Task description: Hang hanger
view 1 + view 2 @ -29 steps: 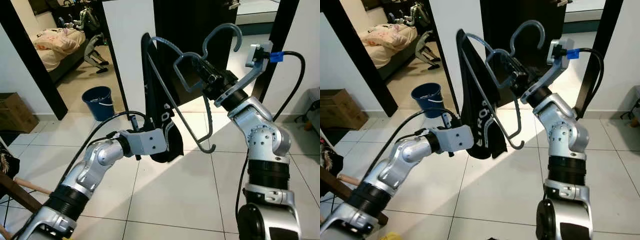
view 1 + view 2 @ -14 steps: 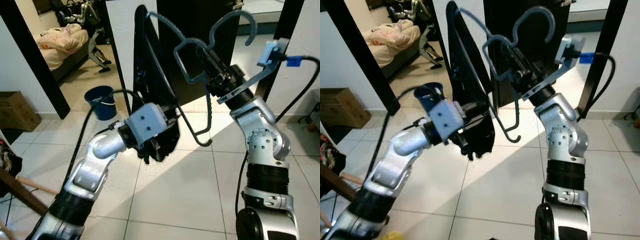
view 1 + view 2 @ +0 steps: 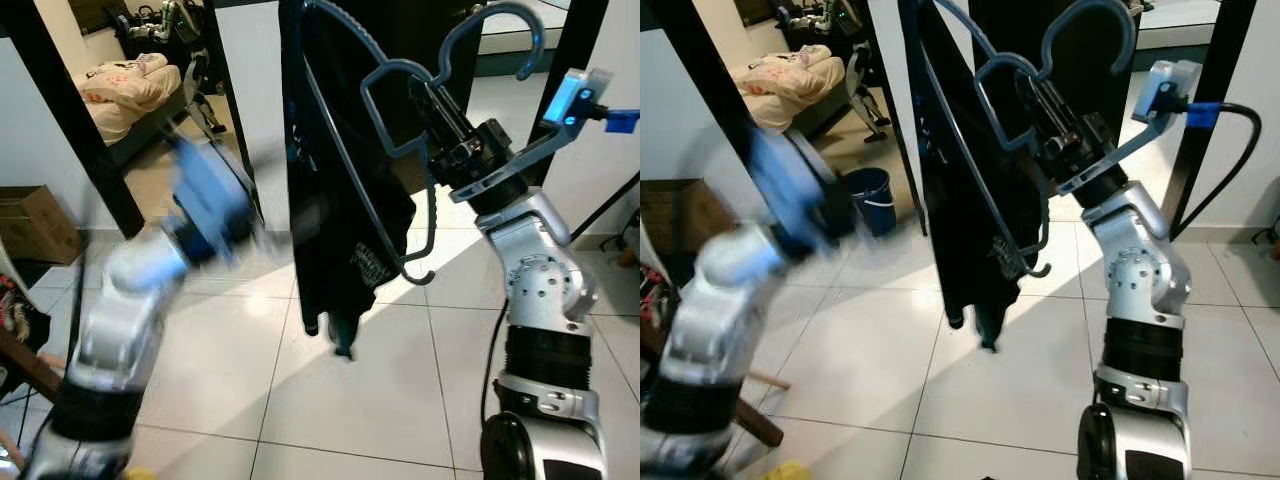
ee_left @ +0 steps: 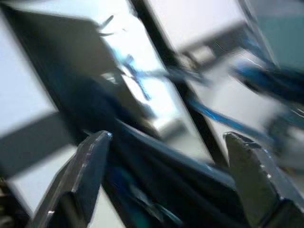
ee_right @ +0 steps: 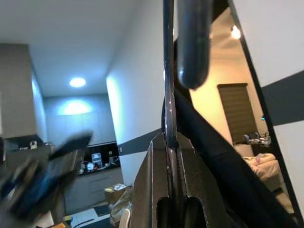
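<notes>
Blue-grey plastic, thin and rounded, makes up the hanger (image 3: pixel 400 150) I have raised in front of the dark doorway (image 3: pixel 400 60). My right gripper (image 3: pixel 432 100) is clamped on it just under the hook, where the neck meets the two shoulders; the right wrist view shows the rod pinched between the fingers (image 5: pixel 161 190). I judge that the best hold: the neck is the stiffest part, close to the hook, so I can steer the hook over a rail without the frame twisting.

Hanging from the hanger's far shoulder is a black garment (image 3: pixel 340 200), soft and limp, with small pale print low down. It drapes in long folds with its lower end loose above the white tiled floor (image 3: pixel 350 400). I expect the whole load to be light, but lopsided; the cloth will swing and could slide along the smooth plastic if I tilt too far.

My left gripper (image 4: pixel 171 190) is off to the left, blurred, its fingers spread apart with the cloth between them. A blue bucket (image 3: pixel 872 195) stands on the floor behind.
</notes>
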`<state>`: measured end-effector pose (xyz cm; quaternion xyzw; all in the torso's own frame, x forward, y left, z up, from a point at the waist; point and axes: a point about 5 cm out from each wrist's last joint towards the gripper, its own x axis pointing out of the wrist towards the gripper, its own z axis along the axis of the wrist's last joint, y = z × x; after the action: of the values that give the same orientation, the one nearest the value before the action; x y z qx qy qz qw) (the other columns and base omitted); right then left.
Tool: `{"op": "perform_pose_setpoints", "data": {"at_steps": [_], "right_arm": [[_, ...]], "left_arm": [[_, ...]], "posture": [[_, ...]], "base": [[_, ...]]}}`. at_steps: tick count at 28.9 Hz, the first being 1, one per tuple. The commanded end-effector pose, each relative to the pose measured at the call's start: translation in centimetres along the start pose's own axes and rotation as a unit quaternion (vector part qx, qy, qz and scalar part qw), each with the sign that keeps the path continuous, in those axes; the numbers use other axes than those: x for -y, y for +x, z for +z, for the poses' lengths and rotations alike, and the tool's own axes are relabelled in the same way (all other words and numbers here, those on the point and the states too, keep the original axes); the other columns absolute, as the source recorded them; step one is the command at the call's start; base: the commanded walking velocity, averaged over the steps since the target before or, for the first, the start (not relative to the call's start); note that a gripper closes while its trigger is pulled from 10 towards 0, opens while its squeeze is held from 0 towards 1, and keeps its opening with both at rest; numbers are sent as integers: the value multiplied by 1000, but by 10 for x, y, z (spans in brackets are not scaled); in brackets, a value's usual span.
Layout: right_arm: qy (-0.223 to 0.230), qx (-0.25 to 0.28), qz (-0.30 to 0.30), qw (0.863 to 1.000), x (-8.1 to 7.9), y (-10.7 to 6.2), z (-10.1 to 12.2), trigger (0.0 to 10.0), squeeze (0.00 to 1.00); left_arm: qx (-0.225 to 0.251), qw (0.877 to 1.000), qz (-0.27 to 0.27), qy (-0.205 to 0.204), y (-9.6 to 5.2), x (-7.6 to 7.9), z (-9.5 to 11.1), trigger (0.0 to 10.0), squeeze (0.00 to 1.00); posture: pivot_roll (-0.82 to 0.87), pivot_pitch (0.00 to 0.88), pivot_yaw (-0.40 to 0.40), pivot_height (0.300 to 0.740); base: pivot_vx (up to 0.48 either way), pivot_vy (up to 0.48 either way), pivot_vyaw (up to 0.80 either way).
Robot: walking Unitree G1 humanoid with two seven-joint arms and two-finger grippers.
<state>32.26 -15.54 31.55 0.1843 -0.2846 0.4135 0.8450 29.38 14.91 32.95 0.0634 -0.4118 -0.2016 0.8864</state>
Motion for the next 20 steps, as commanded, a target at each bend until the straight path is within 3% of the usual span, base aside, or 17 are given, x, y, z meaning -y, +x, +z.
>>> {"op": "perform_pose_setpoints", "data": {"at_steps": [1,2,3,11,19,20], "right_arm": [[-4,9,29,1000,-9,5,1,10000,0],[-6,-4,37,999,-13,5,-5,10000,0],[-8,-17,45,999,-16,5,-10,10000,0],[-7,-42,49,998,-22,4,-23,10000,0],[-5,-46,55,997,-28,4,-26,10000,0],[-8,-49,54,997,-28,4,-26,10000,0]], "left_arm": [[-25,998,61,-8,-5,-11,-9,10000,408],[-19,995,100,-24,-2,-14,-9,10000,408],[-15,992,118,-34,1,-13,-9,10000,0],[-16,991,131,-37,8,-4,-12,10000,0],[-40,986,158,-36,4,0,-20,10000,0],[-65,979,195,-14,0,-5,-25,10000,0]], "posture": [[-2,0,88,740],[-4,0,84,740],[-4,0,82,740],[-13,0,85,740],[-20,0,88,740],[-22,0,85,740]], "base": [[0,0,0],[0,0,0],[0,0,0],[0,0,0],[0,0,0],[0,0,0]]}}
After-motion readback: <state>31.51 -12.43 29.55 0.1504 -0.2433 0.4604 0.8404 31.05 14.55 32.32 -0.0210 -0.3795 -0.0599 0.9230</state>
